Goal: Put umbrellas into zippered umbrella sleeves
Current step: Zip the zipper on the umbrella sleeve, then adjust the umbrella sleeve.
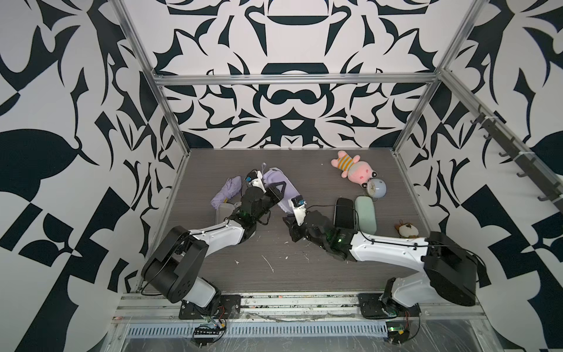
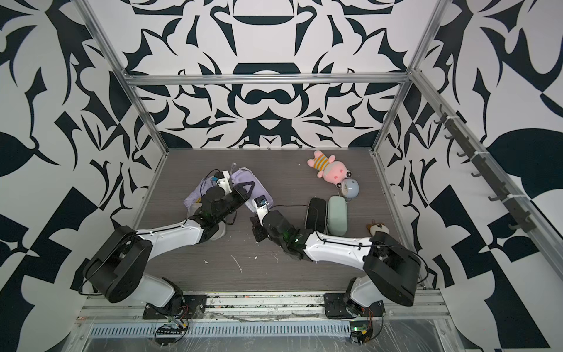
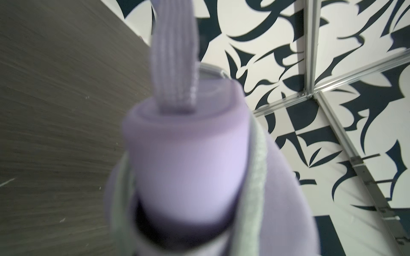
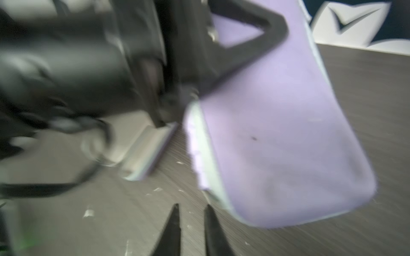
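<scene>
My left gripper (image 1: pixel 282 184) is shut on a lilac sleeve (image 1: pixel 278 190) and holds it tilted over the table's middle. In the left wrist view a lilac umbrella's handle (image 3: pixel 188 144) and strap (image 3: pixel 175 66) stick out of that sleeve's grey-edged mouth (image 3: pixel 257 177). My right gripper (image 4: pixel 192 210) is open with nothing between its fingers, just short of the sleeve's lower end (image 4: pixel 288 144). A second lilac umbrella (image 1: pixel 227 192) lies loose at the left. Another lilac sleeve (image 1: pixel 224 211) lies open, partly under my left arm. A black sleeve (image 1: pixel 344 213) and a mint green sleeve (image 1: pixel 365 213) lie shut, side by side.
A pink plush toy (image 1: pixel 355 170) and a round pale-blue clock (image 1: pixel 377 187) lie at the back right. A small brown-and-white plush (image 1: pixel 406 230) sits by the right wall, next to my right arm. White scraps (image 1: pixel 269 263) dot the front of the table.
</scene>
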Action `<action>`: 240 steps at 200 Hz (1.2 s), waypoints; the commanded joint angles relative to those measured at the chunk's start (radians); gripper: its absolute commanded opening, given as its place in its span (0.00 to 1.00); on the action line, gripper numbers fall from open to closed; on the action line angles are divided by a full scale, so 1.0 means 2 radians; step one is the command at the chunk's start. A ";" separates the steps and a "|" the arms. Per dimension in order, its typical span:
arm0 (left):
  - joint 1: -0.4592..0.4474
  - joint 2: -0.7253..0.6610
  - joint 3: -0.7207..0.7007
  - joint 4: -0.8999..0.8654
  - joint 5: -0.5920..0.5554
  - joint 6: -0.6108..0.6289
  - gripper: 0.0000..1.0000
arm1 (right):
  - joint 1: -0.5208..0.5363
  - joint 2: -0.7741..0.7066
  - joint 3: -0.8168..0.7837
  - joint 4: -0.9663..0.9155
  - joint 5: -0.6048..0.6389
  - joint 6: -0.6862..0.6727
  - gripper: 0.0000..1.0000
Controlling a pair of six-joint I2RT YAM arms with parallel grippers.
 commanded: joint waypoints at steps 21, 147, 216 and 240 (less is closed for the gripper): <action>0.000 -0.015 -0.008 0.150 -0.052 -0.062 0.30 | -0.122 -0.112 -0.069 0.029 -0.147 0.174 0.69; -0.074 0.032 0.029 0.179 -0.069 -0.099 0.50 | -0.150 0.012 -0.085 0.370 -0.161 0.368 0.60; 0.123 -0.148 0.074 -0.326 0.213 0.136 0.84 | -0.304 -0.053 -0.052 0.205 -0.374 0.352 0.07; 0.144 -0.131 0.203 -0.578 0.266 0.345 0.88 | -0.314 -0.084 0.033 -0.091 -0.475 0.144 0.00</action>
